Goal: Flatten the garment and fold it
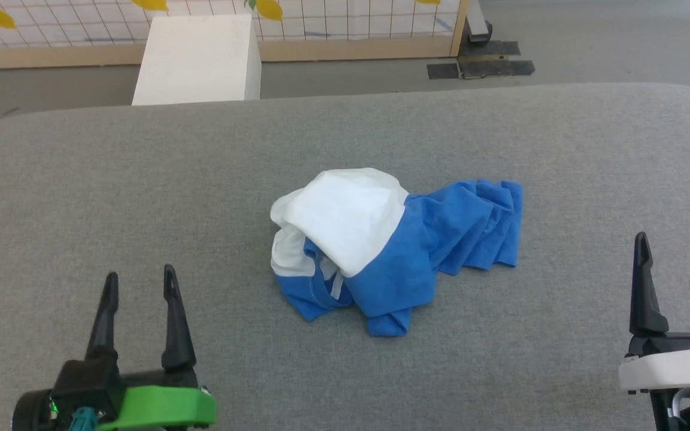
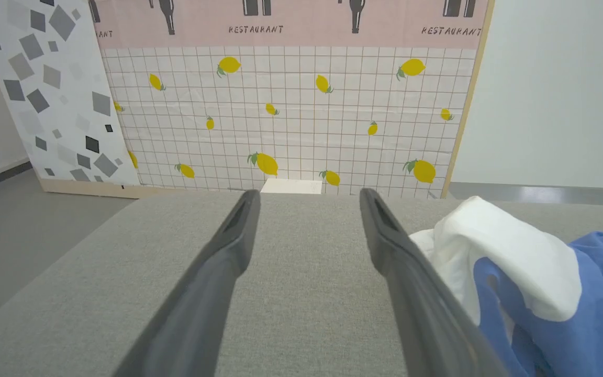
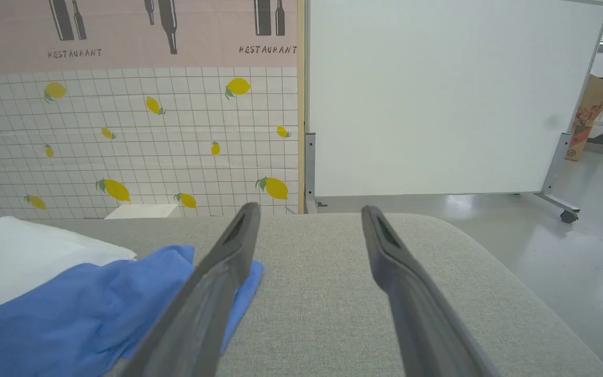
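The garment point(image 1: 381, 245) lies crumpled in a heap at the middle of the grey padded table point(image 1: 141, 191), a white hump on its left and bunched royal-blue folds trailing to the right. My left gripper point(image 1: 138, 281) hovers at the lower left, open and empty, well clear of the cloth. At the lower right my right gripper point(image 1: 671, 245) is open too, apart from the blue folds. In the left wrist view the garment point(image 2: 532, 277) sits right of my left gripper point(image 2: 306, 201). The right wrist view has the garment point(image 3: 71, 303) left of my right gripper point(image 3: 306, 214).
A white box point(image 1: 201, 60) stands on the floor past the table's far edge, before a lemon-patterned partition point(image 2: 291, 115). A white wheeled board point(image 3: 437, 99) stands off to the right. Grey table surface surrounds the heap on all sides.
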You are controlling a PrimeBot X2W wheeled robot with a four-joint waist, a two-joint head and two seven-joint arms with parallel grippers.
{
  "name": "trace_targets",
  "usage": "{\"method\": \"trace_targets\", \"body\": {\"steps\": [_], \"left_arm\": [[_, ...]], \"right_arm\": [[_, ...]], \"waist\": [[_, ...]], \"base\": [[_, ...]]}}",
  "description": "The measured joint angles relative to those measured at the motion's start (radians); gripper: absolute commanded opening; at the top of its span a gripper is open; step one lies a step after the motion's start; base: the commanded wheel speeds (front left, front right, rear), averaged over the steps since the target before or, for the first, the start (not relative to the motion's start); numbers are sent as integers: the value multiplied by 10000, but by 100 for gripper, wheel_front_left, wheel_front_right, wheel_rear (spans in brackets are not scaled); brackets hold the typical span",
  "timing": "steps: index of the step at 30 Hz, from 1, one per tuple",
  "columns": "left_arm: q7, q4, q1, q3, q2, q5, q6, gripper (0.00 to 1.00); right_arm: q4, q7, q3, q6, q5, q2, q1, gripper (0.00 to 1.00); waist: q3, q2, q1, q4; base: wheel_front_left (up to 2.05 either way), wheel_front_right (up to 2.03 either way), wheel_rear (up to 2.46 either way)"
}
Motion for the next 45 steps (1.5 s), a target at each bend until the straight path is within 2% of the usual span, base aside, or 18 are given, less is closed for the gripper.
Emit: {"method": "trace_targets", "body": {"steps": [3,7,13,16,22,25,32,36,45], "left_arm": [[0,19,136,447,-616,148,-566,100],[0,105,72,928,-1099,564,-1300,100],[0,265,-137,1484,-1664,1037,-2084,100],[0,357,-210,1666,-1927,1187,-2405,100],[0,585,-500,1950,-2437,1547,-3007,100],[0,711,-635,2006,-2671,1695,-3273,100],[0,1020,-998,2111,-3080,1877,-3835,100],[0,1179,-1115,2150,-3219,1964,-4050,100],[0,1517,-1125,2318,-3404,2215,-4343,100]], "right_arm": [[8,0,2,2,12,2,0,100],[-8,268,23,0,15,2,-85,100],[-339,1630,445,0,-75,-6,-1096,100],[-491,2911,838,0,-52,-50,-1828,100],[-288,6165,1363,0,805,-955,-3348,100],[-2,7511,1254,0,1267,-1014,-3905,100],[1087,10638,690,-2,1028,-1212,-4466,100],[1396,11212,500,0,784,-1304,-4468,100],[1981,10993,821,-6,777,-1482,-4550,100]], "waist": [[159,0,0,4],[340,0,0,73],[680,0,0,204],[929,0,1,272],[1513,0,1,514],[1789,0,1,691],[2352,0,1,1265],[2603,0,1,1637],[2780,0,1,2048]], "base": [[0,0,0],[0,0,0],[0,0,0],[0,0,0],[0,0,0],[0,0,0],[0,0,0],[0,0,0],[0,0,0]]}}
